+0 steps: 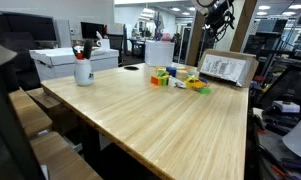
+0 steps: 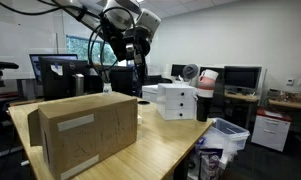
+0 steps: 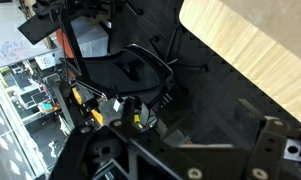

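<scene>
Cardboard box | light wooden table | office | claw high above, spread, empty

bright overhead office light, soft focus

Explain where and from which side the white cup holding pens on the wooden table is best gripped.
Grip the white cup around its round wall, about mid-height, coming in level from the side. It stands upright on the table, and the pens stick up out of its mouth, so a grasp from above would probably hit them.
</scene>
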Available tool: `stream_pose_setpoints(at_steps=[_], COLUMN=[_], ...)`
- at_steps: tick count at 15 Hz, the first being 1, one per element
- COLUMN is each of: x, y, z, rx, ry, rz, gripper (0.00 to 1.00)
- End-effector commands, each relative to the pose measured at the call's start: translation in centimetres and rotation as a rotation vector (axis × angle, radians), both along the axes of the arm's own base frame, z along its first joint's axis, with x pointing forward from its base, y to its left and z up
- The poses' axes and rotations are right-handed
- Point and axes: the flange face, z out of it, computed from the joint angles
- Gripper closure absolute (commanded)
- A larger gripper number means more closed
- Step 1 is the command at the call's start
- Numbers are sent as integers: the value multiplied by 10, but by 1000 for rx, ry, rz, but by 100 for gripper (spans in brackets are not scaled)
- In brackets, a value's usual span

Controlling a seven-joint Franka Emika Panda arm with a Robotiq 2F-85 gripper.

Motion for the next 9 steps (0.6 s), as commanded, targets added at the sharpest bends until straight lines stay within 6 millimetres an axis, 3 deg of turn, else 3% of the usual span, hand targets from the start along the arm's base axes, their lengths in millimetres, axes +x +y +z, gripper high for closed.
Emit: stream_pose_setpoints(at_steps=[1,9], x=[4,4], y=[13,49], z=[-17,-48], rx=[58,120], ry=[155,419], rz=[73,215], gripper=[0,0])
